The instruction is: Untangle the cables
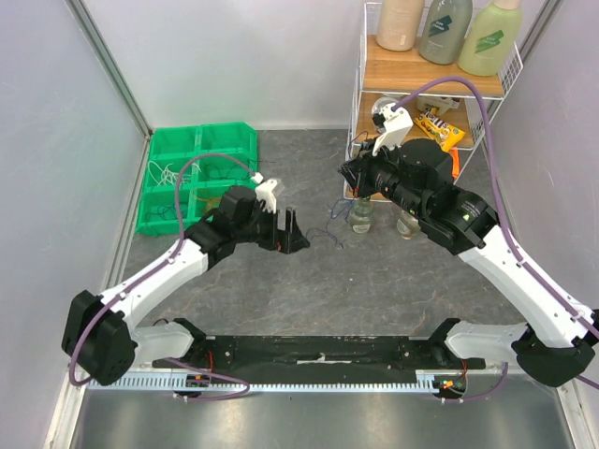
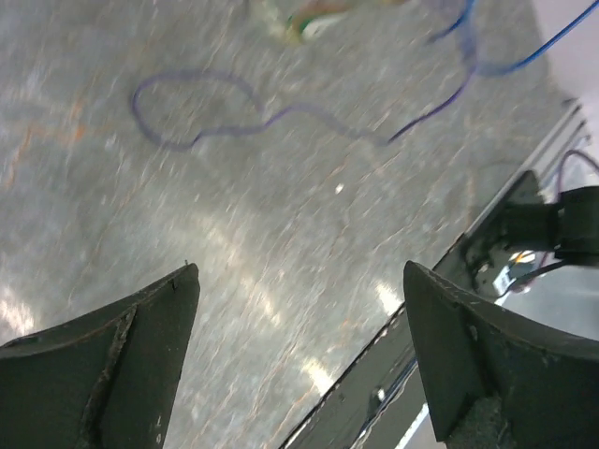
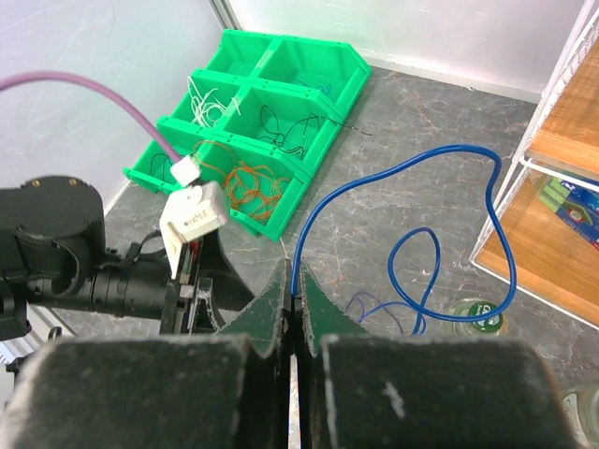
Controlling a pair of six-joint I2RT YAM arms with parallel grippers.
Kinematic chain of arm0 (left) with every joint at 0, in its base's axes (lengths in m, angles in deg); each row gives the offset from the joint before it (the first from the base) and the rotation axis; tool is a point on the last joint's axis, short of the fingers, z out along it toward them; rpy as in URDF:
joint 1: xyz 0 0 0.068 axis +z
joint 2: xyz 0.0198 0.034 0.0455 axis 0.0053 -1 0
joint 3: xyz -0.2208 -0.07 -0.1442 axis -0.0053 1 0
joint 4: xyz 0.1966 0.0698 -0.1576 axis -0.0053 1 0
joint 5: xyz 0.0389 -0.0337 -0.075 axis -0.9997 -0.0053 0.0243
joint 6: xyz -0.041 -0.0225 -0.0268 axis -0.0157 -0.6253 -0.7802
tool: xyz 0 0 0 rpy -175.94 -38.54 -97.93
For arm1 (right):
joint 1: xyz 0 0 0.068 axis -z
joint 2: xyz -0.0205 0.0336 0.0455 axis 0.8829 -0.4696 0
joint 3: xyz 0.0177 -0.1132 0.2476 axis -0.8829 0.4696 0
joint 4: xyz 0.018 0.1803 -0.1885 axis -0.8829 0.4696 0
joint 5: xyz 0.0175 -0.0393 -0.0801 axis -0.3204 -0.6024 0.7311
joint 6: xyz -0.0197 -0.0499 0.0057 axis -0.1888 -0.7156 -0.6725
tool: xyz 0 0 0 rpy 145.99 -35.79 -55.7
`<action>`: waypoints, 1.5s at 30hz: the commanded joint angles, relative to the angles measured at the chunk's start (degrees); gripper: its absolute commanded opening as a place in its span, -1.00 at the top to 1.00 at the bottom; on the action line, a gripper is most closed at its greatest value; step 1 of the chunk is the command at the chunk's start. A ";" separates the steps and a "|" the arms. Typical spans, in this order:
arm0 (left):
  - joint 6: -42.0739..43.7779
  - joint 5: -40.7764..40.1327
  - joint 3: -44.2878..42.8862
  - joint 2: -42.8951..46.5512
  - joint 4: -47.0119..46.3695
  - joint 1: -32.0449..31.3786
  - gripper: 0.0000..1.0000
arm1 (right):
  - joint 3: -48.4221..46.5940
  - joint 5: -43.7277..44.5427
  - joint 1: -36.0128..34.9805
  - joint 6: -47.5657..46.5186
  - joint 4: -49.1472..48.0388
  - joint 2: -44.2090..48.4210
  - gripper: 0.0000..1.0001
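Up at the right side, above the counter [image 1: 281, 299], the right gripper [image 3: 295, 304] has its fingers pressed together on one end of the blue cable [image 3: 402, 168], which arcs high and drops in loops to the small knot of cables [image 3: 384, 309] lying just beside a glass jar [image 3: 473, 313] at the foot of the wire shelf [image 3: 562, 140]. The left gripper [image 2: 299, 281] hangs low with its fingers spread wide and nothing between them, so nothing anchors that knot. My worry is that a further pull drags the whole knot along, tips the jar, or hooks a loop on the shelf wire. The pinch is thin, so the cable could also slide out. A purplish strand [image 2: 309, 110] lies ahead of the left fingers; that view is blurred, so I cannot tell whether it joins the blue one.
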 commanded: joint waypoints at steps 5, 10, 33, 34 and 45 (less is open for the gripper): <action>-1.87 8.94 -10.95 -11.67 -13.12 -0.43 -0.93 | -2.90 -1.40 0.20 0.95 -0.57 0.15 1.00; -1.52 10.98 -15.17 -17.13 -16.11 -2.89 -0.83 | -2.55 -1.67 0.20 2.35 -0.83 0.42 1.00; -1.70 -12.40 0.99 -7.66 6.63 -2.01 0.97 | -6.07 8.36 0.20 0.69 0.75 3.93 1.00; -1.35 -13.45 1.08 -6.43 7.87 -1.84 0.96 | -5.63 8.18 0.20 0.86 0.84 3.85 1.00; 2.17 -13.20 -6.99 -15.80 10.16 -1.93 -0.68 | -3.60 6.77 0.20 1.30 1.19 3.05 1.00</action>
